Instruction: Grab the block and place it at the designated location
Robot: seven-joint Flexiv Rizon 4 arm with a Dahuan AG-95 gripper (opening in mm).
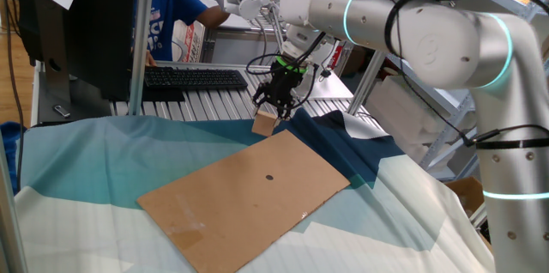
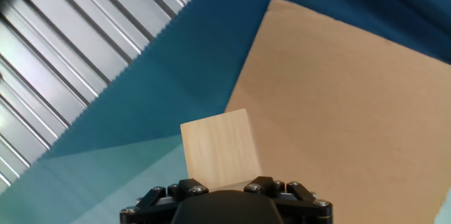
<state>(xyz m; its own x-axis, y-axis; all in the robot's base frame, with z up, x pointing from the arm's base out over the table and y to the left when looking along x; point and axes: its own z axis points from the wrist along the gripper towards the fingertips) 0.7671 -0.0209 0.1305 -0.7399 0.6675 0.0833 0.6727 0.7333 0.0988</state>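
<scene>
A pale wooden block (image 1: 264, 124) hangs just over the far corner of a brown cardboard sheet (image 1: 249, 200), which lies on blue cloth. My gripper (image 1: 274, 112) comes down from above and is shut on the block's top. In the hand view the block (image 2: 220, 148) sits right against the black gripper body (image 2: 225, 206), straddling the edge between the cardboard (image 2: 352, 104) and the cloth. A small dark mark (image 1: 268, 178) shows near the middle of the cardboard. My fingertips are hidden in the hand view.
A ribbed metal surface (image 2: 63, 48) lies beyond the cloth's edge. At the back are a black keyboard (image 1: 193, 77), a dark monitor (image 1: 73, 24) and a person in blue (image 1: 167, 7). Dark blue cloth folds (image 1: 360, 148) lie right of the cardboard.
</scene>
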